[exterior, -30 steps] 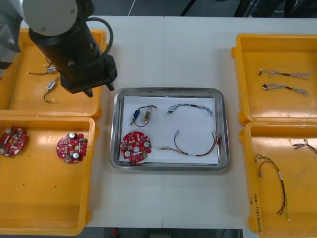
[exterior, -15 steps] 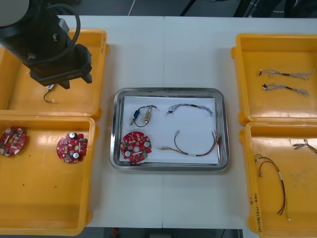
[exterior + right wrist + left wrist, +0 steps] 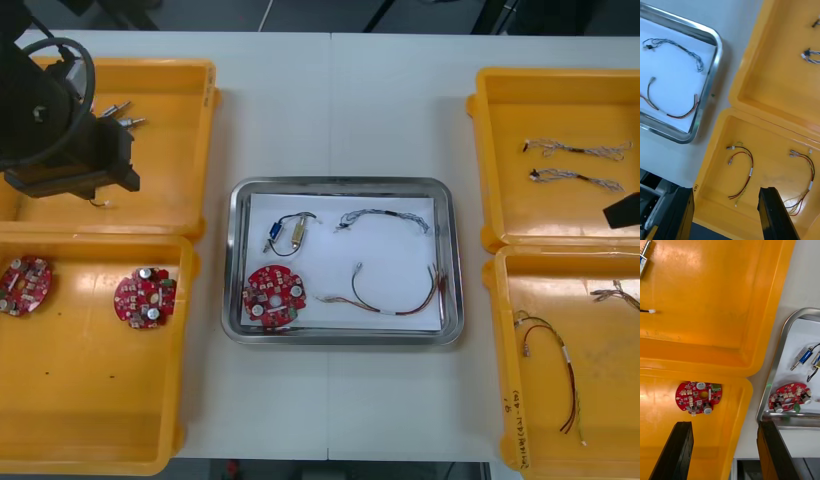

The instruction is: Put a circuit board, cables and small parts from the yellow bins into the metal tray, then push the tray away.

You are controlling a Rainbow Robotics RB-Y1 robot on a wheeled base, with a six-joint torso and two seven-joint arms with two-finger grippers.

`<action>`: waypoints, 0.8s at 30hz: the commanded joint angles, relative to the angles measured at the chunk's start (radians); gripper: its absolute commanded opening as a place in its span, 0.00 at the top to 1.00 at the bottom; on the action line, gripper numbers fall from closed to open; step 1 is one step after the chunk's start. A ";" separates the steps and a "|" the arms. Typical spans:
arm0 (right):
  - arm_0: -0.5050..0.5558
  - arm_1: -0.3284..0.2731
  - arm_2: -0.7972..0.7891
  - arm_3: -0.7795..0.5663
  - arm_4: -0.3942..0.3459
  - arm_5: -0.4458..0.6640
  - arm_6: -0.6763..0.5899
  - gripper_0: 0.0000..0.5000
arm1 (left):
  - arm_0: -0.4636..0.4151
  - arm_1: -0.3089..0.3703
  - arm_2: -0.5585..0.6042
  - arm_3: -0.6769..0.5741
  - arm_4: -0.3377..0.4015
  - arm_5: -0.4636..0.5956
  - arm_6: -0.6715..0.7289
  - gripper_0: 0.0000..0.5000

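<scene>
Carrying everything, one light desk [image 3: 330, 100] runs to a dark floor [image 3: 320, 12] beyond its far edge. Four yellow bins [image 3: 195, 75] sit on it — two at each side — with one metal tray [image 3: 455, 260], white inside, between them. The left claw [image 3: 724, 425] hangs spread and empty above the left bins; the right claw [image 3: 726, 191], likewise spread, hangs above the near right bin. Three circuit boards [image 3: 274, 295] show: one in the tray, two in the near left bin. Of the cables [image 3: 395, 300], two lie in the tray and four in the right bins, two apiece. Two small metal parts [image 3: 285, 235] rest in the tray.
</scene>
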 commanded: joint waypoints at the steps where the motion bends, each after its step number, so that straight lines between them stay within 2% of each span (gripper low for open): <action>1: -0.143 -0.040 0.133 0.003 -0.026 -0.010 0.048 0.00 | 0.087 0.067 0.088 -0.063 0.017 0.007 -0.110 0.00; 10: -0.307 -0.045 0.351 -0.017 -0.057 -0.055 0.107 0.00 | 0.211 0.111 0.185 -0.100 0.040 0.007 -0.188 0.00; 14: -0.429 -0.037 0.509 -0.018 -0.060 -0.088 0.202 0.00 | 0.268 0.130 0.235 -0.108 0.044 0.007 -0.248 0.00; 17: -0.499 -0.014 0.605 -0.018 -0.047 -0.114 0.251 0.00 | 0.303 0.142 0.271 -0.109 0.047 0.007 -0.286 0.00; 24: -0.594 0.095 0.760 -0.017 0.023 -0.162 0.361 0.00 | 0.367 0.160 0.333 -0.109 0.049 0.007 -0.341 0.00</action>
